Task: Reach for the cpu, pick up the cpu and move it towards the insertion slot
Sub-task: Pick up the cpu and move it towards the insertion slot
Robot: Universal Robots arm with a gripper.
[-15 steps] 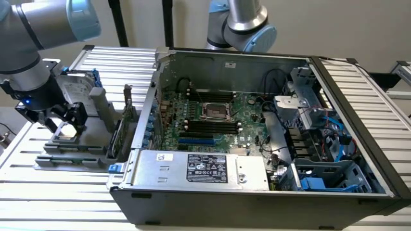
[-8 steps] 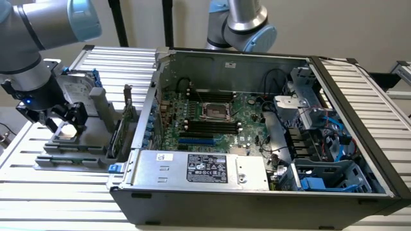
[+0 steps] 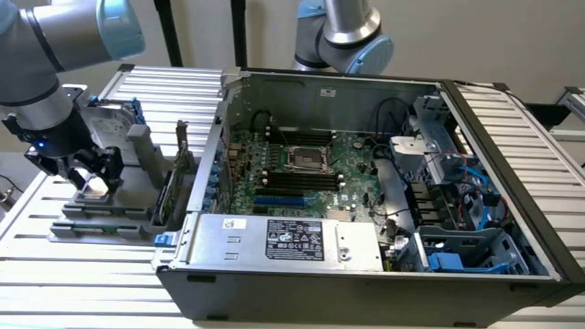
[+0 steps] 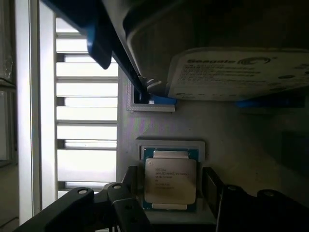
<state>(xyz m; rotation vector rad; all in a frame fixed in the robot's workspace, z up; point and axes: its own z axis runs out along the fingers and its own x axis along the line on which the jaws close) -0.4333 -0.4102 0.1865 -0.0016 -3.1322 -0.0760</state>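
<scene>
Cpu is lying flat in a grey tray recess, print unreadable, between the wide-open fingers of the gripper; the hard drive beside it is showing a Seagate label.

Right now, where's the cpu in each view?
Exterior view: the cpu is at the exterior view's left, on the grey fixture, between the open tool's fingers.
Wrist view: the cpu lies flat in its recess, with the tool straddling it.
Shared landmark: the hard drive beside it.
</scene>
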